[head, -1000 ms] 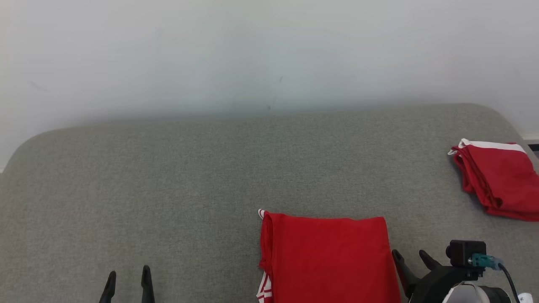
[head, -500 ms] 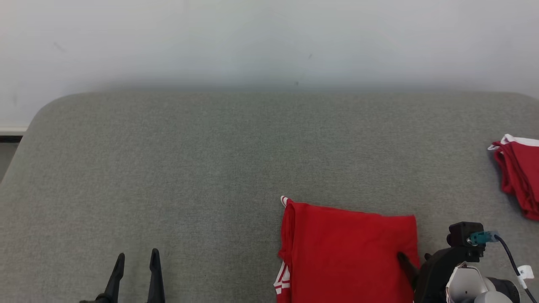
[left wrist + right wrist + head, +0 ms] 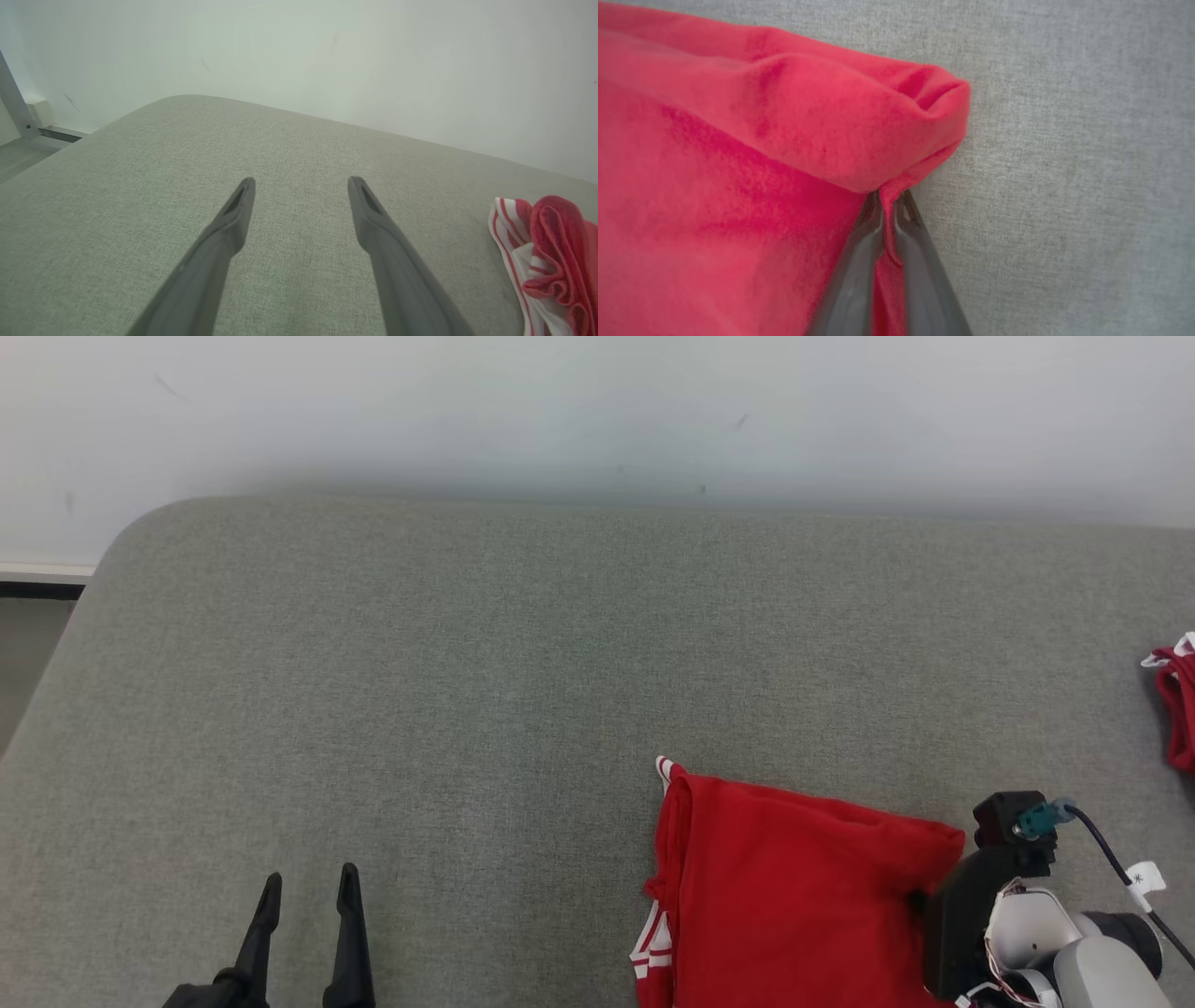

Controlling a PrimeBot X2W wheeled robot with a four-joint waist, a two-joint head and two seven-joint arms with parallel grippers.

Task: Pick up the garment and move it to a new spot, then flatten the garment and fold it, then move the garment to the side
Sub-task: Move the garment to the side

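A broad grey upholstered surface (image 3: 467,709) of woven cloth, with rounded far corners, takes up most of the head view. Behind it, across the top of the frame, stands a plain pale wall (image 3: 560,411) with a few faint scuffs; at the far left edge a dark skirting strip (image 3: 42,588) runs under the wall, with a sliver of grey floor (image 3: 23,653) below it. In the left wrist view a slanted grey metal post (image 3: 11,98) stands at the upper left against the same wall.

A folded red garment (image 3: 794,896) lies on the surface at the lower right of the head view; its top edge slants down to the right, and white-and-red striped trim (image 3: 652,947) shows at its lower left corner.

The right gripper (image 3: 888,196) has its two dark fingers pressed together on the garment's right-hand edge; in the right wrist view a thin fold of red cloth is pinched between them, the corner above it bulges into a soft roll, and bare grey weave shows at the right of that frame. In the head view the gripper's black body sits in the lower right corner, with a dark cable (image 3: 1106,859) leading off it.

The left gripper (image 3: 311,875) is at the lower left of the head view; its fingers stand well apart with nothing between them, pointing up the frame over bare grey cloth.

At the right edge of the head view, at mid height, is a sliver of a second red cloth (image 3: 1178,709) with white trim, well apart from the folded one.
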